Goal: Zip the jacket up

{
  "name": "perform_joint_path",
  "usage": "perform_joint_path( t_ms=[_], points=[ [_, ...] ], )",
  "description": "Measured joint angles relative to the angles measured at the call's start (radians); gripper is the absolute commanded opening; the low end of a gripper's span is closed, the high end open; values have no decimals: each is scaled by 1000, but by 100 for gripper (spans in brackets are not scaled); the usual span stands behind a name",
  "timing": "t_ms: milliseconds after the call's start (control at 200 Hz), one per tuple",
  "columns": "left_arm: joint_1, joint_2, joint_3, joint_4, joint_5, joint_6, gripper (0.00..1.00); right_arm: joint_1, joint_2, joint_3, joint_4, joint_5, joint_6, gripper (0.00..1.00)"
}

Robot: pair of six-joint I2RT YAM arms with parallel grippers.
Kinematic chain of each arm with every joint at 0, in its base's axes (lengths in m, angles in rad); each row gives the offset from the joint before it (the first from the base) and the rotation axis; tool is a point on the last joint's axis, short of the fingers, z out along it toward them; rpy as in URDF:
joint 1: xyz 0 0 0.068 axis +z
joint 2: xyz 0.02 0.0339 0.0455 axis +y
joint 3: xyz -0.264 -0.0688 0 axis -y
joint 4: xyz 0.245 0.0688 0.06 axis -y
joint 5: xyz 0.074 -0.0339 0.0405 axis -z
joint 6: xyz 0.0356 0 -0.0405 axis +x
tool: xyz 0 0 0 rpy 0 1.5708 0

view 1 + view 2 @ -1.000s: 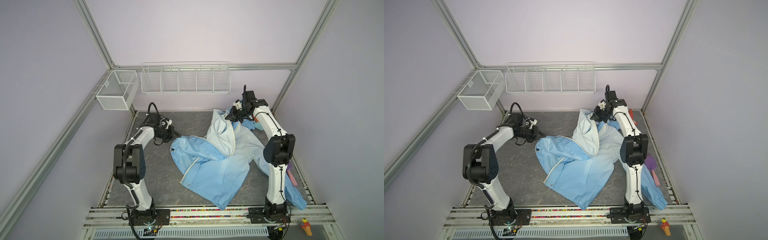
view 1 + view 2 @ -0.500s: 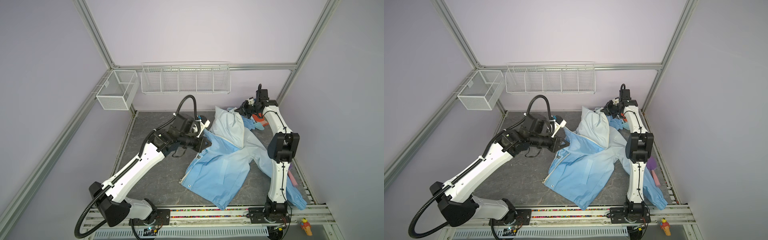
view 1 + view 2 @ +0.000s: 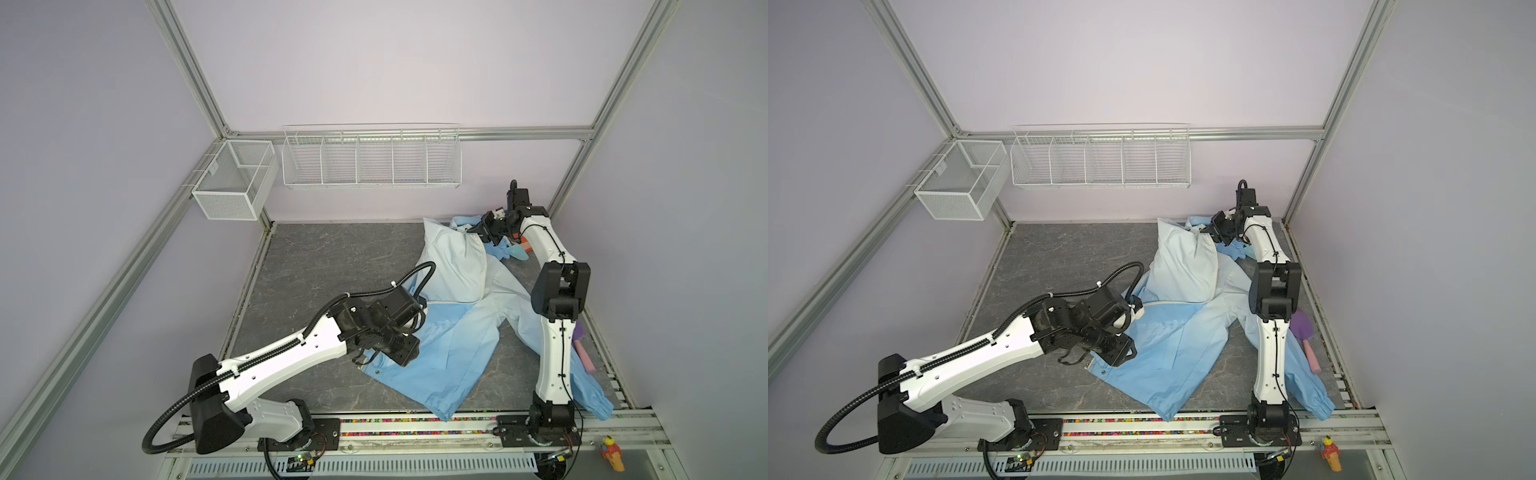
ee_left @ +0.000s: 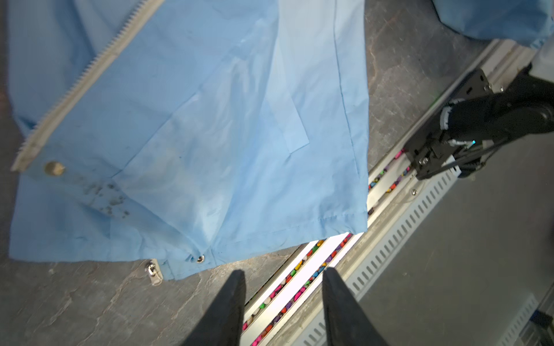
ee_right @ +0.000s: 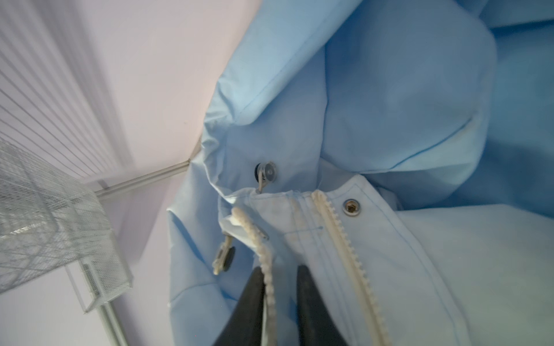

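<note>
The light-blue jacket [image 3: 449,332] [image 3: 1175,332] lies unzipped and crumpled on the grey table, its whitish upper part folded toward the back. My left gripper [image 4: 283,275] [image 3: 399,353] hangs open and empty just off the bottom hem [image 4: 254,239], near the metal zipper slider [image 4: 151,271]. One white zipper row [image 4: 84,81] runs up that front edge. At the back right, my right gripper [image 5: 280,269] [image 3: 473,227] is at the collar. Its jaws stand apart, with a white zipper tape [image 5: 266,269] lying between them against one finger. A second zipper row [image 5: 338,227] runs beside it.
White wire baskets [image 3: 370,160] [image 3: 232,178] hang on the back wall and left frame. A small blue cloth piece [image 3: 500,249] and an orange thing [image 3: 525,245] lie behind the right arm. A purple-and-pink spatula [image 3: 1308,336] lies at the right edge. The front rail [image 3: 415,422] borders the hem.
My left arm swung from the back left over to the jacket's lower hem and its jaws parted. My right gripper carried the collar toward the back right, then loosened.
</note>
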Motion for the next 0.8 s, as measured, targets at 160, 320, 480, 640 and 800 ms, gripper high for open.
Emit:
perform_joint_path(
  t_ms=[160,320,480,640,800],
  points=[
    [245,-106,-61,49,0,-135,57,-6,-49,-55,-66,58,-68,67],
    [558,-113,-219,203,176,-309,56,-7,-193,-167,-132,134,-130,73],
    [615,-52,-337,355,309,-433,55,-5,-417,-336,-146,186,-186,75],
    [617,23,-378,484,387,-460,53,3,-582,-482,-150,200,-230,76],
    [617,97,-384,543,417,-439,50,23,-650,-603,-152,201,-256,76]
  ],
)
